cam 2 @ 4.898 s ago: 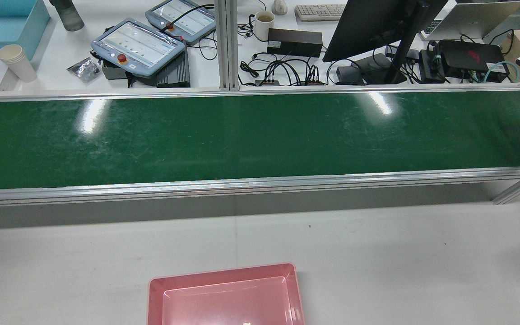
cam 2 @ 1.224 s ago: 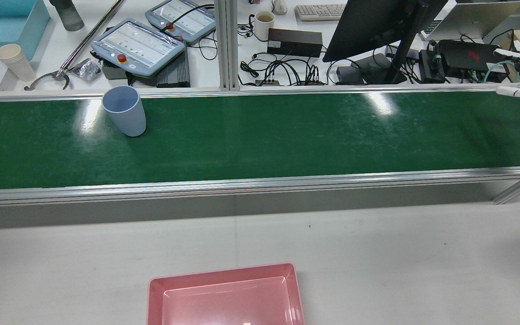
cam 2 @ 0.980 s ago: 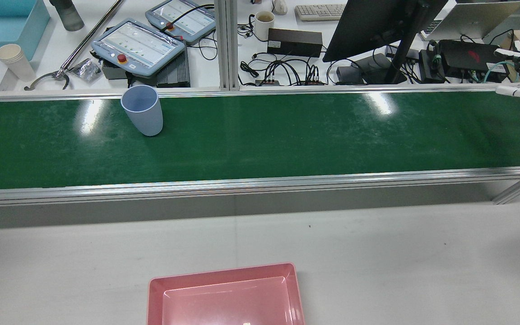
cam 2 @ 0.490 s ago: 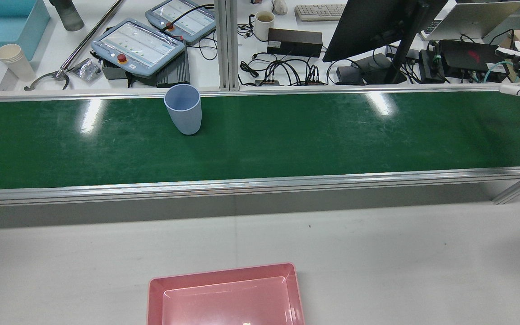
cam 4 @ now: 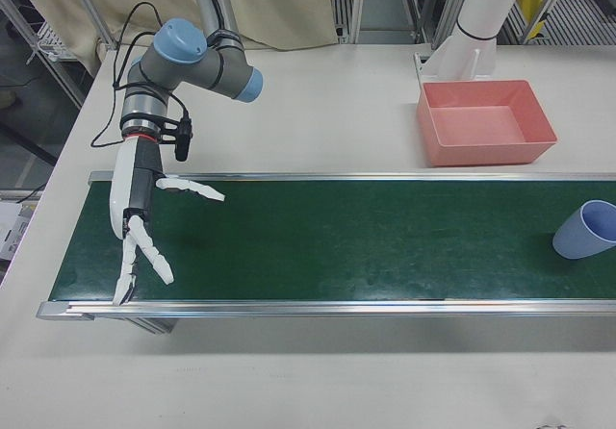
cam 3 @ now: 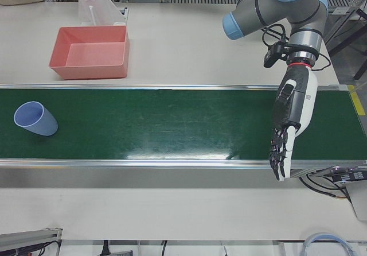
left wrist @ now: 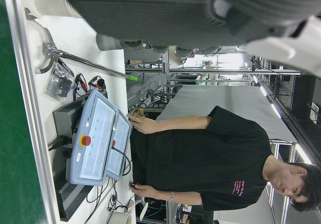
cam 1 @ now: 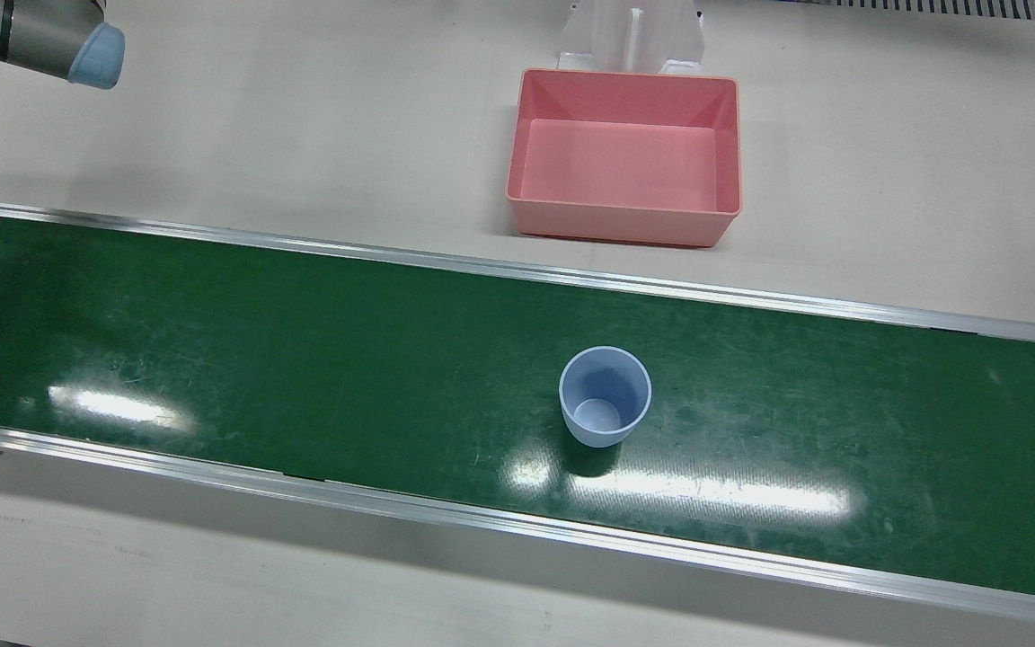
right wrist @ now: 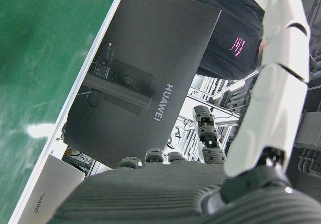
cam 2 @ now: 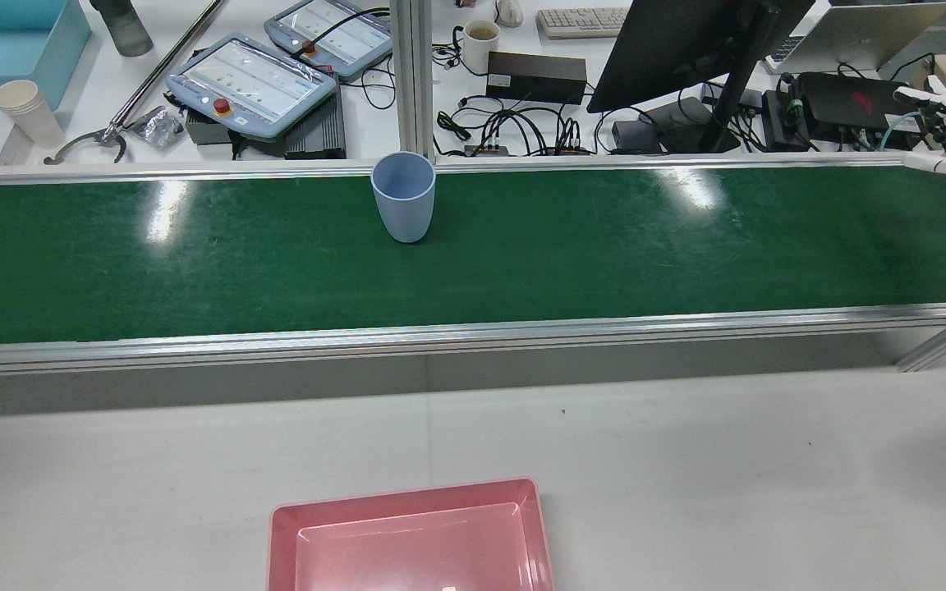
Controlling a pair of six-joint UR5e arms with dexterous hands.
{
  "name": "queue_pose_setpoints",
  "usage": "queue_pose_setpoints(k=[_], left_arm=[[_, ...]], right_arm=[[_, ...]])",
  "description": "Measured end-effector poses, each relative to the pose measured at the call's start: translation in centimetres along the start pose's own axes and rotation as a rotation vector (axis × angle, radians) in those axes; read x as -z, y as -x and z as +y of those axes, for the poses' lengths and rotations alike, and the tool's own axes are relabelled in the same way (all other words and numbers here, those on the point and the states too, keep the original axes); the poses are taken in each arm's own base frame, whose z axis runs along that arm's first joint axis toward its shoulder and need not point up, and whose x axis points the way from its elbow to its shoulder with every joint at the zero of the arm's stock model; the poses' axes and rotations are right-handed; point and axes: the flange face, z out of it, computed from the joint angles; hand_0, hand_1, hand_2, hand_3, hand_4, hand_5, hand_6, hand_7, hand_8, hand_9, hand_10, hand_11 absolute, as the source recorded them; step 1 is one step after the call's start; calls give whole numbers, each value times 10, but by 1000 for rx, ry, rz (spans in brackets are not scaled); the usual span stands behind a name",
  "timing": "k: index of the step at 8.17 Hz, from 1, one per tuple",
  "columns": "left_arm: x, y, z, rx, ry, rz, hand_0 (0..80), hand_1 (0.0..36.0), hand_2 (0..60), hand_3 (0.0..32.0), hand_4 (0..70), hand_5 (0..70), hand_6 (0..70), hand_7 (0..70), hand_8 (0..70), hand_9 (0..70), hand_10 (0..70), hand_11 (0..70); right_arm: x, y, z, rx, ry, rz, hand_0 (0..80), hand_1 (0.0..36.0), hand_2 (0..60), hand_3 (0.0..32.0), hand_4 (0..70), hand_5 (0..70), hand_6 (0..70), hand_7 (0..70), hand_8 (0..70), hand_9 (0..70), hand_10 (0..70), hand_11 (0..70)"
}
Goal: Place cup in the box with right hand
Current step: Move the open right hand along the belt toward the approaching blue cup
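Cup (cam 1: 605,396): standing upright and empty, mouth up, on the green belt (cam 1: 302,359). Sitting toward the belt rail farther from the robot, roughly across the belt from the pink box (cam 1: 623,229), and touching nothing but the belt.

Judging by looks: appearing light, stiff and smooth-walled, probably plastic, widening slightly toward the rim. Likely tipping or skidding under a sideways knock, and likely slipping in a loose grip. Calling for a wrap around the wall at mid-height or just under the rim, fingers on one side and thumb opposing, closing firmly without pushing first.

Right hand (cam 4: 135,213): hanging over one end of the belt, well apart from the cup, fingers spread wide, holding nothing.

Left hand (cam 3: 292,115): hanging over the opposite end of the belt, fingers stretched out nearly straight and pointing nearly level across the belt, holding nothing.
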Motion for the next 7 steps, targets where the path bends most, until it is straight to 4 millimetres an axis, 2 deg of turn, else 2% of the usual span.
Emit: queue_pose_setpoints(k=[7], left_arm=[[0,0,0,0,0,0,0,0,0,0,0,0,0,0,0,0,0,0]], right_arm=[[-1,-20,8,-6,16,39,466,170,131,0,0,52,18,1,35,31,0,0]])
